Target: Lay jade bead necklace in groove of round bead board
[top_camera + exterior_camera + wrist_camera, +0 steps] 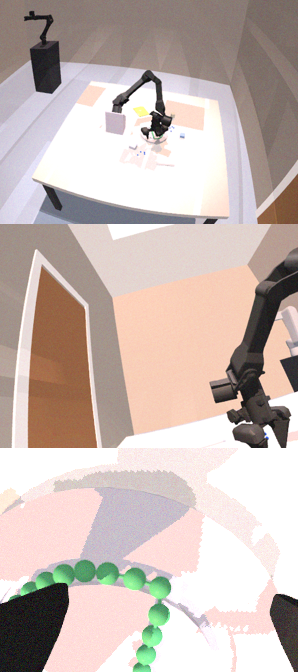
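Observation:
The jade bead necklace (pixel 156 138) (pixel 107 573) lies on the round bead board (pixel 148 140) (pixel 50 528). In the wrist view its upper run of green beads follows the curved groove. At a bead right of the middle it turns sharply down, inside the groove, whose right part curves on without beads. My gripper (pixel 153 136) (pixel 274 445) (pixel 173 600) is open and empty, low over the board, with its fingers wide apart on either side of that bend. The left finger hides part of the necklace, and the lower part is out of the wrist view.
A pale upright panel (pixel 115 123) stands by the arm's base. A yellow tile (pixel 141 111) lies behind the board, a blue block (pixel 182 135) to its right, a pale block (pixel 132 146) in front left. Small blue dots (pixel 141 151) and a thin pale bar (pixel 166 164) lie in front.

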You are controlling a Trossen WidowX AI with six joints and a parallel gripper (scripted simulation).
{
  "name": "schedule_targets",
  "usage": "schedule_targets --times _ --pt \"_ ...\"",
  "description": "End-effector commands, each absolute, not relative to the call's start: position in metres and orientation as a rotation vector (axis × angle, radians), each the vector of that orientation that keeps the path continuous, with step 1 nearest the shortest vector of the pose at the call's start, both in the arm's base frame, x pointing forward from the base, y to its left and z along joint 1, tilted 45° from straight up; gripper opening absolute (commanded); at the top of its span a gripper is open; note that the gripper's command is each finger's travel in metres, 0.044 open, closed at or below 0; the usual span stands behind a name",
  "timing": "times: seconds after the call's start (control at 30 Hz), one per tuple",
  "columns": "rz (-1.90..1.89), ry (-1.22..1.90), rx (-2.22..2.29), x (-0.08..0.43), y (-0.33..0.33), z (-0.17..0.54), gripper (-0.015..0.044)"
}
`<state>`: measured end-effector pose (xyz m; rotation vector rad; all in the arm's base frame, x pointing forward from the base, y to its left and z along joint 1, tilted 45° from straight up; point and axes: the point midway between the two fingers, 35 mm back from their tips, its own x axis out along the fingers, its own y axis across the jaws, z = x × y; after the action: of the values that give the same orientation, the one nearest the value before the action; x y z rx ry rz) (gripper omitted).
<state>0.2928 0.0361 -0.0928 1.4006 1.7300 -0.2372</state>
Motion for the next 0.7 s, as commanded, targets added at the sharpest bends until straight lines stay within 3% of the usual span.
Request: schedule_targets --times 0.0,0.53,0.67 --pt "-0.233 1.728 1.394 0.294 0.036 -0.092 0.044" --pt "-0.233 1.728 1.394 0.294 0.036 -0.092 0.044" --pt "-0.281 1.733 1.431 0.294 0.028 -0.077 0.0335"
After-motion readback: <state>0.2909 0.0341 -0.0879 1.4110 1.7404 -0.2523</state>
